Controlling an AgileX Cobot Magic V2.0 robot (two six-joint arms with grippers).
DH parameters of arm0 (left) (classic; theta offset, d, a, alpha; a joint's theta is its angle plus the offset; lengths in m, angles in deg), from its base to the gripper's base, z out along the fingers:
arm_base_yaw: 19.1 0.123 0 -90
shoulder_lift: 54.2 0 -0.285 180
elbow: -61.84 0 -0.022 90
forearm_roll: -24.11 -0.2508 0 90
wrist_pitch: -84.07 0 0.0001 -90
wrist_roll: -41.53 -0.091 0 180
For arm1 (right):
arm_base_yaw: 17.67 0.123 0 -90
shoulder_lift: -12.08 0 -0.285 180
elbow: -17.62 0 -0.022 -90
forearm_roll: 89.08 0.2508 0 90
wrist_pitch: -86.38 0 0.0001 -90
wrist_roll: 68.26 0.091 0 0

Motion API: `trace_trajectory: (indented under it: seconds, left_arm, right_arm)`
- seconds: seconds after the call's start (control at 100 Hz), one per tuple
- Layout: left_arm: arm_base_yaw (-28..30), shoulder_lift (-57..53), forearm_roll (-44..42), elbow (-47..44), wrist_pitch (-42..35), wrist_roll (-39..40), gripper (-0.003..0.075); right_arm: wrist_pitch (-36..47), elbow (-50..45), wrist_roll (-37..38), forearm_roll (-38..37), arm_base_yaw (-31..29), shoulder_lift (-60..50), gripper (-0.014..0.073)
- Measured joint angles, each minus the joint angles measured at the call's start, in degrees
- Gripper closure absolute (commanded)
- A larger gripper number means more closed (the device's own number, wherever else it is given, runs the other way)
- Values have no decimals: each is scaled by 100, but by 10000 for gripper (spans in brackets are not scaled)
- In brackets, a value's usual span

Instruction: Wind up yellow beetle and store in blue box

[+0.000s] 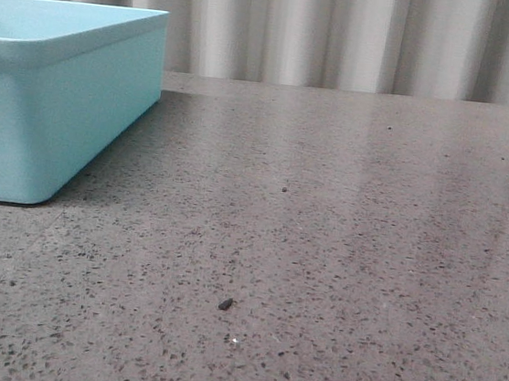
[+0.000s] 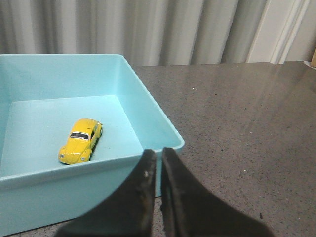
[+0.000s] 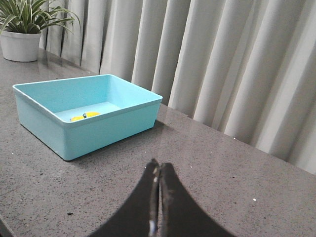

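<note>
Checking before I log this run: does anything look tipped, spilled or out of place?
Nothing stands out. The yellow beetle sits upright on its wheels on the floor of the blue box. The box stands level on the table, and both grippers are shut, holding nothing.

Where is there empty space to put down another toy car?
Lots of bare grey table lies to the right of the blue box, out to the curtain. Inside the box, the floor is free all around the yellow beetle. Nothing looks crowded; a potted plant stands beyond the box.

Left gripper [image 2: 159,170] with matte black tapered fingers, right gripper [image 3: 157,183] black, curved, scuffed edges
</note>
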Motion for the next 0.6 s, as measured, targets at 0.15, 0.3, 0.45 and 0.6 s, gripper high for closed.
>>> trace_trajectory:
  seconds: [0.15, 0.3, 0.45, 0.6]
  left_arm:
    - [0, 0, 18, 0, 0, 0, 741]
    - [0, 0, 18, 0, 0, 0, 741]
    - [0, 0, 59, -76, -92, 0, 741]
    - [0, -63, -64, -585, -422, -173, 741]
  right_arm:
    - [-9, 0, 0, 9, 0, 0, 655]
    - [-20, 0, 0, 9, 0, 0, 655]
    - [-20, 0, 0, 9, 0, 0, 655]
    - [-20, 0, 0, 9, 0, 0, 655]
